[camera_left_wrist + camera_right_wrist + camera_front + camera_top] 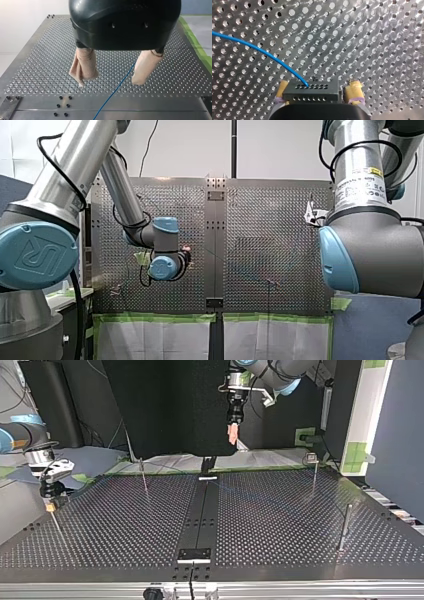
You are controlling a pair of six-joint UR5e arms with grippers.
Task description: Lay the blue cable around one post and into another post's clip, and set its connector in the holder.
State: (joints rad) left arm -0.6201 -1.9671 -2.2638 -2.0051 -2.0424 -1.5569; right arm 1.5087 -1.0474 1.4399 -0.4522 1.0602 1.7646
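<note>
In the right wrist view a black connector (310,92) with rows of holes sits between the yellow pads of my right gripper (318,83). A narrow gap shows beside one pad, so the jaws stand open around it. What carries the connector is hidden. The blue cable (262,51) leaves the connector and curves away over the perforated table. In the left wrist view the cable (115,90) runs on the table below and between the beige pads of my left gripper (109,83), which hangs open and empty well above it. My left gripper (233,432) is high at the table's far side.
Thin posts stand on the plate in the top view: one at the far left (143,477), one with a clip at the far right (314,472), one at the near right (345,525). My right gripper (49,502) is at the left edge. A dark centre strip (200,520) divides the table.
</note>
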